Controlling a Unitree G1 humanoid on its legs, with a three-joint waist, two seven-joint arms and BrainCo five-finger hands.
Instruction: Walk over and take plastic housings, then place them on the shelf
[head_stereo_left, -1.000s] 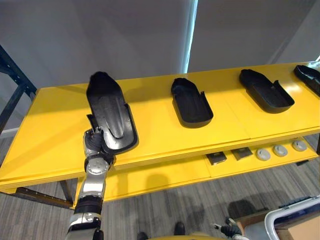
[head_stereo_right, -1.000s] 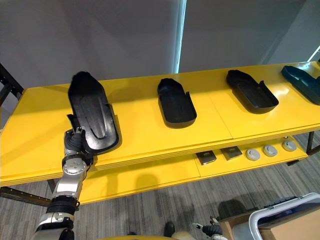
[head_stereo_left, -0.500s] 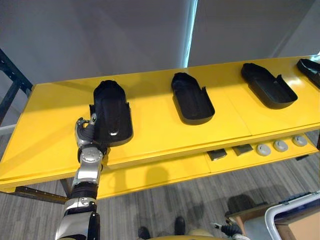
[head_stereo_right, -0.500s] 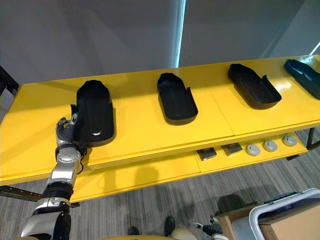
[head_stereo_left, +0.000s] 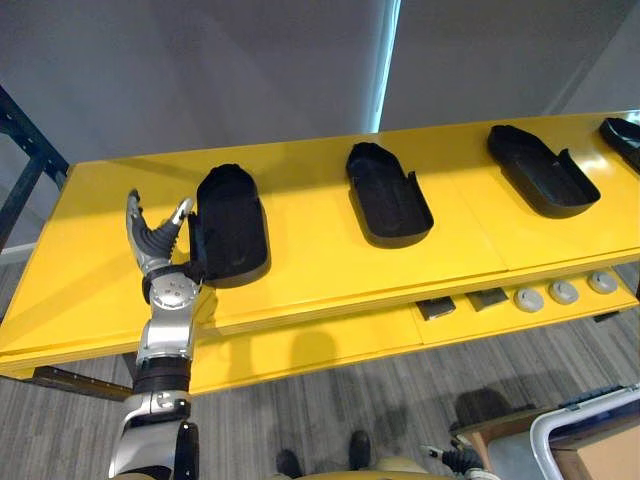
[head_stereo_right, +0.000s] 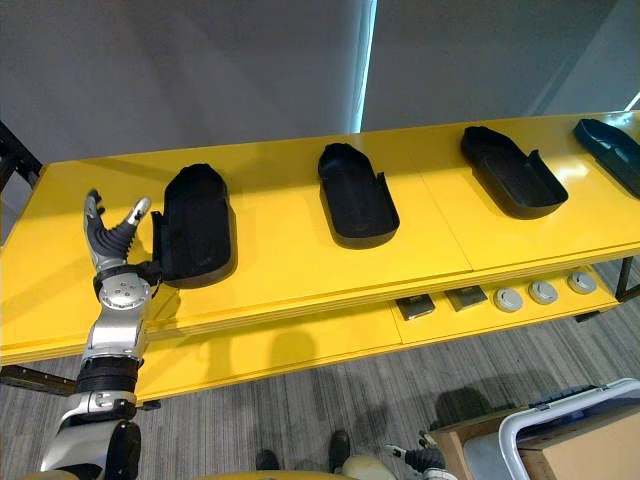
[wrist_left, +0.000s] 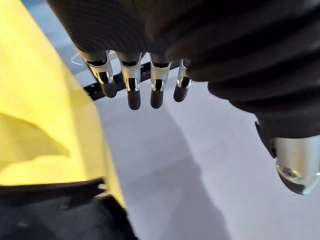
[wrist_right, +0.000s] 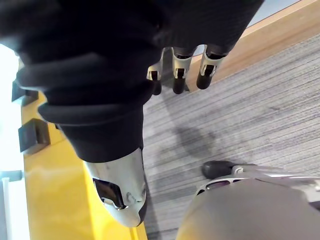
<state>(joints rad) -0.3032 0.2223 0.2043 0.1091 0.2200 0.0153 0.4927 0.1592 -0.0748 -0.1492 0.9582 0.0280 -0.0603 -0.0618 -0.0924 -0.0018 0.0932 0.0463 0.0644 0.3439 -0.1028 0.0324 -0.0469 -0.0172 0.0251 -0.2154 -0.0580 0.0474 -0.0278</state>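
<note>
- The right hand (wrist_right: 178, 75) hung low over the grey floor (wrist_right: 240, 110). Its fingers were relaxed and nearly straight, and it held nothing.
- On the lower shelf (head_stereo_left: 330, 350), toward 4 o'clock in the left eye view, lay dark square pieces (head_stereo_left: 434, 311) and round grey discs (head_stereo_left: 563, 292). These were no part of the job.
- The left hand (head_stereo_left: 152, 240) stood raised over the yellow shelf (head_stereo_left: 320, 265), fingers spread wide and pointing up, with nothing in its grasp.
- The leftmost plastic housing (head_stereo_left: 228, 225) lay flat on the shelf at 3 o'clock of that hand, just beside it. Whether the hand's base brushed the housing's side tab could not be told.
- By the look of it, this placing was finished, since the part rested on the shelf by its own weight.
- Farther along toward 3 o'clock lay a second housing (head_stereo_left: 388, 195), a third housing (head_stereo_left: 540, 170) and a fourth housing (head_stereo_left: 624, 136) at the edge, all well apart in a row.
- Four were therefore down. Whether more housings waited elsewhere could not be judged from here; if so, what was left was drawing the arm clear and walking off to fetch another.
</note>
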